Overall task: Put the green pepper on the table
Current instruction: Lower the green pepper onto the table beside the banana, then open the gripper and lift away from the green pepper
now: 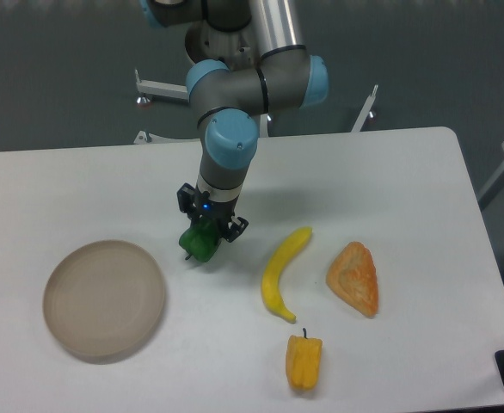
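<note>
The hand [207,225] points straight down and pinches the green pepper [200,243] from above. The pepper is held between the fingers, clear of the tabletop [390,172]. It is between the plate [104,298] and the banana [284,272]. Release likely calls for a descent of several centimetres.

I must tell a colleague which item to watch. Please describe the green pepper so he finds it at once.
On the white table, follow the arm down to its gripper, right of the round beige plate. The green pepper sits between its fingers: the only dark-green item, unlike the yellow pepper.
</note>
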Robot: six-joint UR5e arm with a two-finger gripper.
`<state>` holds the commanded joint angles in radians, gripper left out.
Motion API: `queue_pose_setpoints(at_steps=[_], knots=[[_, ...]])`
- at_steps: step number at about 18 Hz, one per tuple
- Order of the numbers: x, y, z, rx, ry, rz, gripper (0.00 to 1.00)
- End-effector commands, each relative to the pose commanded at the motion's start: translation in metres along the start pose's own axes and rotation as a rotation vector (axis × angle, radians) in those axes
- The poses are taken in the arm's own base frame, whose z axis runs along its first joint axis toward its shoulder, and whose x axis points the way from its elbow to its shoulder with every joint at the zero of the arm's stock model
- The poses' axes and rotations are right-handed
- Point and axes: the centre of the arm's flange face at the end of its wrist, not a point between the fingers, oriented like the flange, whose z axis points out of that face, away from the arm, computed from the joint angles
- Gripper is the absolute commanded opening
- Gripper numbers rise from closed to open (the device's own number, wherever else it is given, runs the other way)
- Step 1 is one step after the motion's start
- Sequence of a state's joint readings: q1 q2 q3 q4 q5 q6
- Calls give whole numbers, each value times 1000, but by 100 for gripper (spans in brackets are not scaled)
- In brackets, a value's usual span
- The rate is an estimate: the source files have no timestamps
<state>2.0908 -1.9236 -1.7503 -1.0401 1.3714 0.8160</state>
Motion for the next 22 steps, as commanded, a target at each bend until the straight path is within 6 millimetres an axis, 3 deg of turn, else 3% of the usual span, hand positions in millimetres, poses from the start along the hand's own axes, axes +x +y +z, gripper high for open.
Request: queue_pose_setpoints(at_steps=[8,9,13,16,19,22], knots=[[-2,0,6,-6,7,40,27],[-2,-1,5,-5,6,40,31],[-3,-1,2,-3,1,39,70],[-6,-1,-2,2,-4,36,86],[-13,3,-10,12,-15,24,90],[-36,10,-28,34,-44,5,91]])
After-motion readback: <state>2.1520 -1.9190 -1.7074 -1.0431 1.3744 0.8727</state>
